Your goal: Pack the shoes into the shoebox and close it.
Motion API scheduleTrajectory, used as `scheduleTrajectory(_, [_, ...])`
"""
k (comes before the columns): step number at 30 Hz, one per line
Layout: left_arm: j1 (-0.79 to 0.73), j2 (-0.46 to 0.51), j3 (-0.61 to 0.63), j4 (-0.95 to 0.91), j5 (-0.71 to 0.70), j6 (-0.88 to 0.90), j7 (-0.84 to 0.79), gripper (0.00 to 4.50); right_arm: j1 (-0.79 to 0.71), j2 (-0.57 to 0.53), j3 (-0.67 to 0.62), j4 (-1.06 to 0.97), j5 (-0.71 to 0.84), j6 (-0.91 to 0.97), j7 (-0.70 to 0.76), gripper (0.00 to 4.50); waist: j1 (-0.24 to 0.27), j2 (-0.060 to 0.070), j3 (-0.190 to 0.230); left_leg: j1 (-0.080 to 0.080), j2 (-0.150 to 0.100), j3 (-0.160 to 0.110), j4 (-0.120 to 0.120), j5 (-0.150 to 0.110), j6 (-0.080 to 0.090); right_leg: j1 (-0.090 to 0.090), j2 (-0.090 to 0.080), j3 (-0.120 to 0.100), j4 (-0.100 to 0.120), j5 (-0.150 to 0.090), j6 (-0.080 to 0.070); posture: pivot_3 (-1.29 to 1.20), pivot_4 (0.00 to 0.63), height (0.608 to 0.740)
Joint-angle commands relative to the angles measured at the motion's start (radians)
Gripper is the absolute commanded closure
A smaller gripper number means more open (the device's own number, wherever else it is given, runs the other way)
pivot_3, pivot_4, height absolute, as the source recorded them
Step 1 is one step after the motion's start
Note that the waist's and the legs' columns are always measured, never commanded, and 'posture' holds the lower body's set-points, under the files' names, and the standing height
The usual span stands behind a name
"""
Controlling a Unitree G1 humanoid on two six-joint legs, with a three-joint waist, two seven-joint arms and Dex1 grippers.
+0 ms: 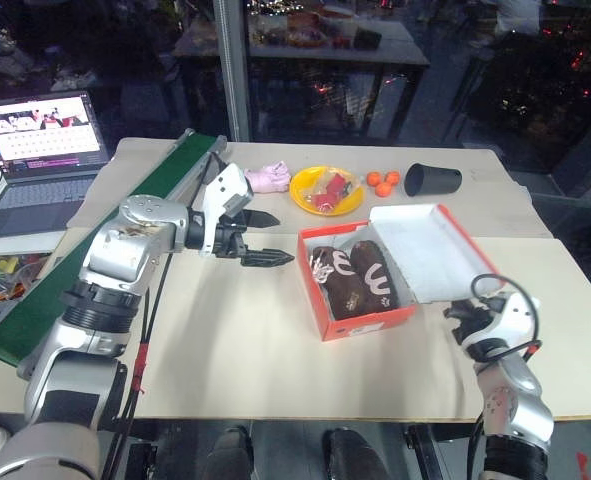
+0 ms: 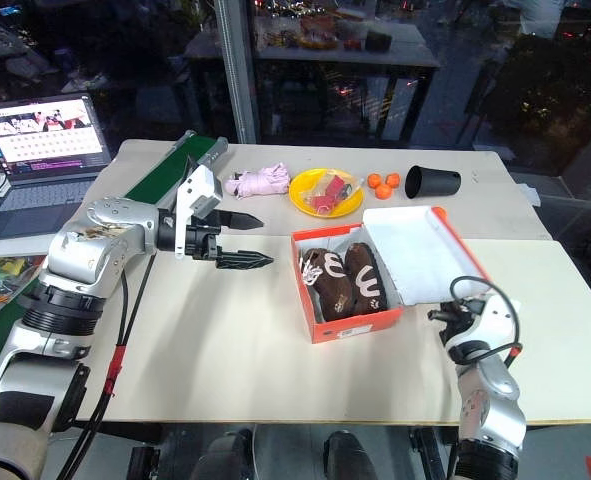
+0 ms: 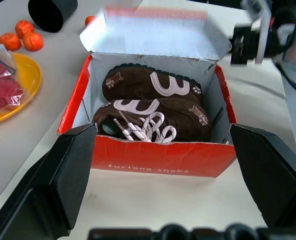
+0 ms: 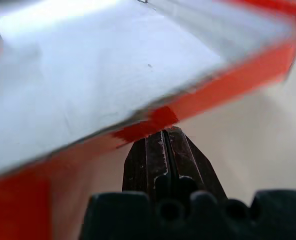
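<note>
the shoebox (image 1: 367, 318) stands a little right of the middle of the tabletop (image 1: 235, 340), and both shoes (image 1: 353, 278) already lie inside it, side by side, laces toward the near-left end; so what remains, as i judge it, is only to close the lid (image 1: 425, 250); the lid is thrown open to the right and lies with its white inside up, still joined to the far-right long wall of the box.

the right hand (image 4: 167, 140) is fully shut, holding nothing, its tip right at the orange outer edge of the lid, near the lid's near corner; whether it touches the edge i cannot tell; to do this step well i think the shut tip should go under that free edge and lift it in an arc over toward the left, not push it flat along the tabletop, because the light box could slide; the left hand (image 1: 263, 238) hangs wide open and empty just left of the box, pointing at it, so it could steady the near-left wall while the lid comes over; the laces should stay below the rim.

farther away, a yellow plate (image 1: 305, 195) carries some red wrapped pieces (image 1: 327, 192); a black cup (image 1: 433, 179) lies on its side, and what is in it i cannot see; small orange balls (image 1: 382, 182) lie between plate and cup.
</note>
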Motion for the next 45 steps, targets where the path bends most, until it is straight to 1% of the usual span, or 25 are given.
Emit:
scheduleTrajectory(1, [-0.032, -0.002, 0.007, -0.017, -0.001, -0.011, -0.012, 0.00, -0.024, -0.082, 0.001, -0.272, 0.165, 0.150, 0.003, 4.48, -0.001, 0.002, 0.001, 0.000, 0.000, 0.000, 0.000, 0.000, 0.000, 0.000, 0.000, 0.000, 0.000, 0.000, 0.000, 0.00, 0.150, 0.736])
scheduleTrajectory(3, [-0.032, -0.003, 0.005, -0.012, 0.000, -0.012, -0.014, 0.00, -0.039, -0.113, 0.009, -0.349, 0.246, 0.241, -0.005, 4.48, -0.003, 0.003, 0.001, 0.000, 0.000, 0.000, 0.001, 0.000, 0.000, 0.000, 0.000, 0.000, 0.001, 0.000, 0.000, 0.00, 0.150, 0.736])
scheduleTrajectory(7, [-0.025, 0.000, 0.009, -0.006, 0.010, -0.018, -0.007, 0.00, -0.066, -0.177, 0.081, -0.495, 0.411, 0.442, -0.020, 4.48, -0.003, 0.003, 0.001, 0.001, 0.001, 0.000, 0.000, 0.000, 0.000, 0.000, 0.001, 0.000, 0.001, 0.000, -0.001, 0.00, 0.150, 0.736])
scheduleTrajectory(10, [-0.008, 0.007, 0.018, -0.021, 0.009, -0.011, 0.003, 0.00, -0.103, -0.201, 0.156, -0.532, 0.468, 0.529, -0.031, 4.48, -0.001, 0.003, 0.001, 0.001, 0.000, -0.001, 0.000, 0.000, 0.000, 0.000, 0.001, 0.000, 0.001, 0.000, -0.002, 0.00, 0.150, 0.736])
scheduleTrajectory(12, [0.002, 0.008, 0.026, -0.038, 0.003, 0.000, 0.014, 0.00, -0.133, -0.208, 0.202, -0.519, 0.476, 0.559, -0.028, 4.48, -0.002, 0.003, 0.001, 0.000, 0.000, -0.001, 0.001, 0.000, 0.000, 0.000, 0.000, 0.000, 0.001, 0.000, -0.002, 0.00, 0.150, 0.736])
scheduleTrajectory(15, [0.018, 0.013, 0.037, -0.065, -0.006, 0.016, 0.031, 0.00, -0.172, -0.208, 0.269, -0.463, 0.446, 0.566, -0.013, 4.48, 0.000, 0.003, 0.001, 0.000, 0.000, -0.001, 0.001, 0.000, 0.000, 0.001, 0.000, 0.000, 0.001, 0.000, -0.002, 0.00, 0.150, 0.736])
scheduleTrajectory(19, [0.043, 0.021, 0.055, -0.095, -0.014, 0.033, 0.061, 0.00, -0.204, -0.219, 0.408, -0.363, 0.360, 0.548, 0.043, 4.48, 0.001, 0.003, 0.001, 0.000, 0.000, -0.001, 0.001, 0.000, 0.000, 0.001, 0.001, 0.000, 0.001, 0.000, -0.002, 0.00, 0.150, 0.736])
scheduleTrajectory(25, [0.070, 0.020, 0.068, -0.126, -0.020, 0.050, 0.084, 0.00, -0.254, -0.274, 0.626, -0.160, 0.175, 0.547, 0.116, 4.48, 0.002, 0.003, 0.001, 0.000, 0.000, -0.001, 0.002, 0.000, 0.000, 0.000, 0.001, 0.000, 0.001, 0.000, -0.002, 0.00, 0.150, 0.736])
scheduleTrajectory(30, [0.091, 0.015, 0.075, -0.145, -0.024, 0.053, 0.104, 0.00, -0.282, -0.313, 0.743, -0.067, 0.067, 0.552, 0.179, 4.48, 0.000, 0.001, 0.000, 0.003, 0.000, -0.001, 0.002, 0.000, 0.000, 0.004, 0.001, 0.000, 0.001, 0.000, -0.001, 0.00, 0.150, 0.736])
scheduleTrajectory(32, [0.098, 0.012, 0.075, -0.153, -0.026, 0.055, 0.111, 0.00, -0.288, -0.328, 0.764, -0.073, 0.044, 0.557, 0.200, 4.48, 0.000, 0.001, 0.000, 0.009, 0.000, -0.001, 0.002, 0.000, 0.001, 0.010, 0.001, 0.000, 0.000, -0.002, 0.000, 0.00, 0.150, 0.736])
scheduleTrajectory(33, [0.100, 0.010, 0.074, -0.156, -0.027, 0.056, 0.115, 0.00, -0.290, -0.335, 0.768, -0.080, 0.034, 0.552, 0.208, 4.48, 0.001, 0.001, 0.000, 0.012, 0.000, -0.001, 0.001, 0.000, 0.001, 0.013, 0.001, 0.000, -0.001, -0.005, -0.005, 0.00, 0.150, 0.736])
scheduleTrajectory(37, [0.114, 0.001, 0.071, -0.164, -0.030, 0.051, 0.128, 0.00, -0.304, -0.310, 0.662, -0.141, 0.060, 0.519, 0.193, 4.48, 0.005, -0.001, -0.001, 0.014, 0.000, -0.001, 0.001, 0.000, 0.001, 0.014, 0.000, -0.001, -0.001, -0.006, -0.006, 0.00, 0.150, 0.736])
scheduleTrajectory(39, [0.127, -0.009, 0.077, -0.160, -0.032, 0.032, 0.137, 0.00, -0.312, -0.293, 0.550, -0.217, 0.121, 0.502, 0.179, 3.92, 0.006, -0.001, -0.001, 0.013, 0.000, -0.001, 0.001, 0.000, 0.001, 0.014, 0.000, 0.000, -0.001, -0.006, -0.006, 0.00, 0.150, 0.736])
scheduleTrajectory(40, [0.135, -0.014, 0.079, -0.152, -0.026, 0.018, 0.147, 0.00, -0.310, -0.309, 0.501, -0.270, 0.137, 0.494, 0.180, 3.74, 0.008, -0.001, -0.001, 0.012, 0.000, -0.001, 0.001, 0.000, 0.001, 0.013, 0.000, 0.000, -0.001, -0.006, -0.006, 0.00, 0.150, 0.736])
scheduleTrajectory(41, [0.144, -0.018, 0.081, -0.143, -0.020, 0.003, 0.156, 0.00, -0.305, -0.327, 0.462, -0.314, 0.146, 0.490, 0.182, 3.31, 0.010, -0.001, -0.001, 0.011, 0.000, -0.001, 0.001, 0.000, 0.001, 0.012, 0.000, 0.000, -0.001, -0.005, -0.006, 0.00, 0.150, 0.736])
scheduleTrajectory(43, [0.161, -0.032, 0.093, -0.128, -0.020, -0.034, 0.166, 0.00, -0.292, -0.351, 0.380, -0.374, 0.182, 0.513, 0.176, 2.75, 0.016, 0.000, 0.000, 0.009, 0.000, -0.001, 0.001, 0.000, 0.001, 0.010, 0.000, 0.000, -0.001, -0.002, 0.000, 0.00, 0.150, 0.736])
scheduleTrajectory(45, [0.180, -0.064, 0.119, -0.102, -0.014, -0.098, 0.200, 0.00, -0.266, -0.381, 0.302, -0.411, 0.208, 0.525, 0.175, 2.05, 0.024, 0.000, 0.000, 0.009, 0.000, -0.001, 0.000, 0.000, 0.001, 0.010, 0.000, -0.001, -0.001, -0.002, 0.000, 0.00, 0.150, 0.736])
